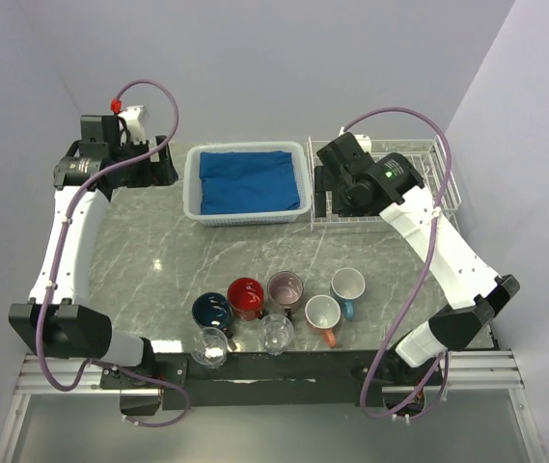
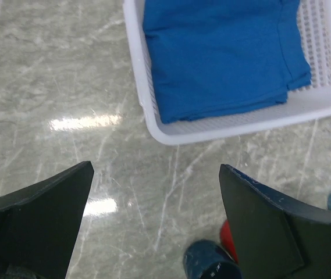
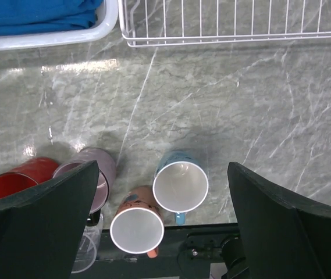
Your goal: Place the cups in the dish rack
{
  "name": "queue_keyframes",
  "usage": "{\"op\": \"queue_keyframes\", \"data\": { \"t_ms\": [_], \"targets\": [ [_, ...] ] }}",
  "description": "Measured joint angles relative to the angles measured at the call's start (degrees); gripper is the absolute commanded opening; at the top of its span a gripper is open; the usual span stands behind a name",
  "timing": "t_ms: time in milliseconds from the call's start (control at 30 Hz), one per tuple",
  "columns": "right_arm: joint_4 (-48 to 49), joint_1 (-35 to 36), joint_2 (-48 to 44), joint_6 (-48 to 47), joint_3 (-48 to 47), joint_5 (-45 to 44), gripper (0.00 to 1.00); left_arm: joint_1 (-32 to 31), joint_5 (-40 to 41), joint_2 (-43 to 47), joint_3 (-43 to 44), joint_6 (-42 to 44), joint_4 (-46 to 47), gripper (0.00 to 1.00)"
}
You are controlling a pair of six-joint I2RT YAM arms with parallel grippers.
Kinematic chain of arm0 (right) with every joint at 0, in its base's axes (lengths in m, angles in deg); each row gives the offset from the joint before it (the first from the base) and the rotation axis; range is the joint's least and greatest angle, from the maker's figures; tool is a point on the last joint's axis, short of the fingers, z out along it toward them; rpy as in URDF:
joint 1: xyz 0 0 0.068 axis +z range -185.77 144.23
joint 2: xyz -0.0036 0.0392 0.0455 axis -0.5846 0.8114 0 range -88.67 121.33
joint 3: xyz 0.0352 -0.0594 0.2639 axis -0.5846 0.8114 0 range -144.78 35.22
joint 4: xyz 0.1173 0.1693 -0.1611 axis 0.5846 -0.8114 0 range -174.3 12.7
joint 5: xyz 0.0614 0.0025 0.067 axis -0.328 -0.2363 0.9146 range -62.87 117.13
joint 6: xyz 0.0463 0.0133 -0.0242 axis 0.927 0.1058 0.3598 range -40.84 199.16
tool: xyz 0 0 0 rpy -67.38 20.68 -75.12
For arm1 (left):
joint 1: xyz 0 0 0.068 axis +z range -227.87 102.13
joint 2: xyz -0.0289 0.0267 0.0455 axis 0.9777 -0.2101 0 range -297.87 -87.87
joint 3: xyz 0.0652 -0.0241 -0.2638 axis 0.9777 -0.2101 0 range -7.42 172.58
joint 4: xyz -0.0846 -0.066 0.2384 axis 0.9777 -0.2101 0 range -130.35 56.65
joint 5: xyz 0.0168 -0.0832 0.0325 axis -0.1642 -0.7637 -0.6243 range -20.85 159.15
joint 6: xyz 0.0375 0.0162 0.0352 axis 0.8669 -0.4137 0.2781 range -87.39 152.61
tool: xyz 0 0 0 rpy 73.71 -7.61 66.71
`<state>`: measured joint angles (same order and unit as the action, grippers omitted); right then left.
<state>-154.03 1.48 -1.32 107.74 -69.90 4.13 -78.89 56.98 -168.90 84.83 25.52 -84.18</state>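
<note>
Showing the task not yet begun: all seven cups [image 1: 285, 287] stand clustered at 6 o'clock on the surface [image 1: 149, 251], none loaded. The dish rack [image 1: 445, 178], at 2 o'clock, holds no cup where visible; the right arm [image 1: 428, 231] hides part. The left jaws and right jaws are spread, holding nothing. A basket [image 1: 193, 183] of blue cloth [image 1: 250, 180] sits at 12 o'clock.

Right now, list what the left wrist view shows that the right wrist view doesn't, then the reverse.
Left wrist only: most of the blue cloth and the perforated inside of the white basket. Right wrist only: the dish rack, salmon mug, mauve mug and a clear glass. Both: a basket corner with cloth, the red mug and the marble table.
</note>
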Motion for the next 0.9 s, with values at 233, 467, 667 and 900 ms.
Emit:
{"op": "queue_keyframes", "data": {
  "t_ms": [233,467,667,900],
  "targets": [
    [1.3,0.0,-1.0,-0.1,0.0,0.0,1.0,-0.1,3.6,-11.4,9.0,0.6,2.6,0.96],
    [2.1,0.0,-2.1,2.0,0.0,-0.1,1.0,-0.7,4.1,-30.6,22.4,2.0,7.3,0.97],
    [1.6,0.0,-3.4,4.0,0.0,-0.8,1.0,-2.2,4.6,-36.6,18.4,2.6,8.1,0.96],
    [0.0,0.0,-4.3,4.7,-2.3,-1.4,1.0,-5.0,5.2,-36.7,12.1,2.5,9.6,0.94]
  ]
}}
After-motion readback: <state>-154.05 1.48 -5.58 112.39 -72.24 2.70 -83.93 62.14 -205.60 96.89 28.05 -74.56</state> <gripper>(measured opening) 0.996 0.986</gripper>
